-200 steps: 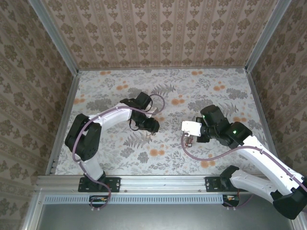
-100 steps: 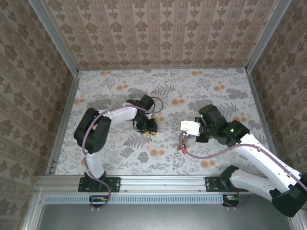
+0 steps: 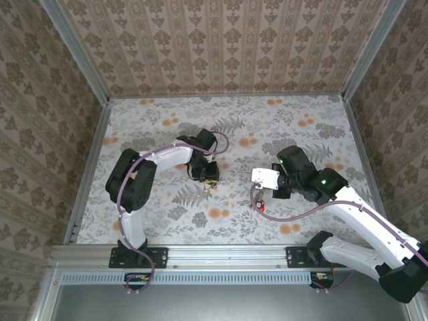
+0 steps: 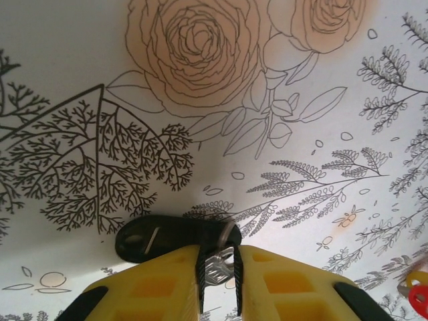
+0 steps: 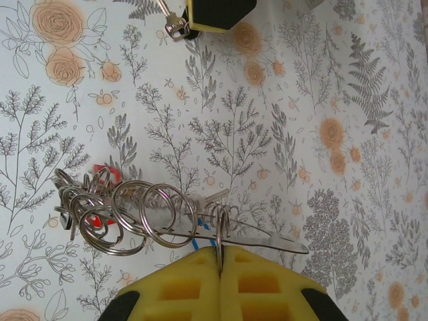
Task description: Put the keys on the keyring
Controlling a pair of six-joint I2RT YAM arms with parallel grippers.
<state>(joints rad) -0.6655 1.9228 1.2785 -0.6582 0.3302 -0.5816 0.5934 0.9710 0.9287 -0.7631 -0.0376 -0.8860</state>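
Observation:
A key with a black plastic head point(image 4: 160, 239) lies on the flowered table. Its silver metal part point(image 4: 217, 271) sits between the pads of my left gripper point(image 4: 219, 261), whose jaws are closing on it. That gripper point(image 3: 208, 179) points down at the table left of centre. My right gripper point(image 5: 220, 251) is shut on one split ring point(image 5: 219, 227) of the keyring point(image 5: 267, 242), a thin metal strip threaded with several silver rings point(image 5: 127, 214) and a red key tag point(image 5: 100, 221). The bunch point(image 3: 257, 199) hangs well above the table. The left gripper point(image 5: 221, 12) and its key point(image 5: 175, 25) lie ahead.
The red tag point(image 4: 418, 297) shows at the left wrist view's lower right edge. A purple cable point(image 3: 287, 215) runs along the right arm and loops in the air by its gripper. Patterned walls point(image 3: 221, 47) and metal rails point(image 3: 87, 174) fence the table, with bare cloth at the back and between the grippers.
The left gripper has come down over the black key and its jaws have narrowed onto it. The right gripper has held still with the keyring.

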